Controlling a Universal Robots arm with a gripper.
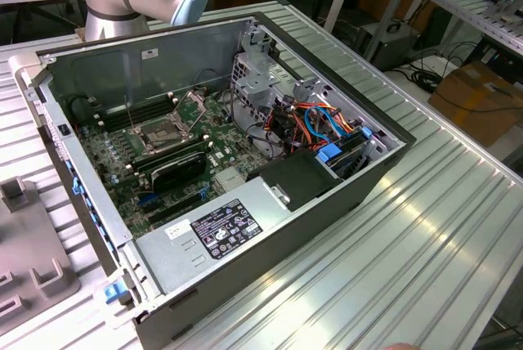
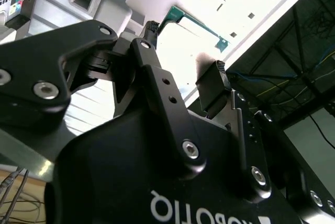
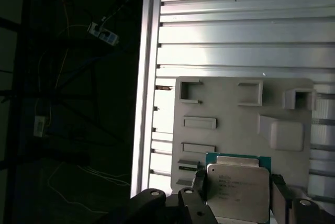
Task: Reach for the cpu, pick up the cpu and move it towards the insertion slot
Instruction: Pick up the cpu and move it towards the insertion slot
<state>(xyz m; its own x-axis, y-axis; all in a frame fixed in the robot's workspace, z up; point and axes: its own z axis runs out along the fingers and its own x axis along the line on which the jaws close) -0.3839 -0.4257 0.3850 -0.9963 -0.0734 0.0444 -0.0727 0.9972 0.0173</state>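
Black two-fingered hand point(image 3: 235, 195), fingers closed, is holding the flat square silver-lidded green-edged cpu point(image 3: 234, 192) above the grey moulded tray point(image 3: 230, 109); light, stiff, fragile, so grip opposite edges.

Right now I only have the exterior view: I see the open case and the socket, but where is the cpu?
Observer: In the first wrist view, the cpu is held between the fingers above a grey fixture plate that rests on the ribbed metal table.
Operator: Does the tool have it?
Observer: Yes. In the second wrist view the tool is closed, with one finger pressed to each side of the cpu.
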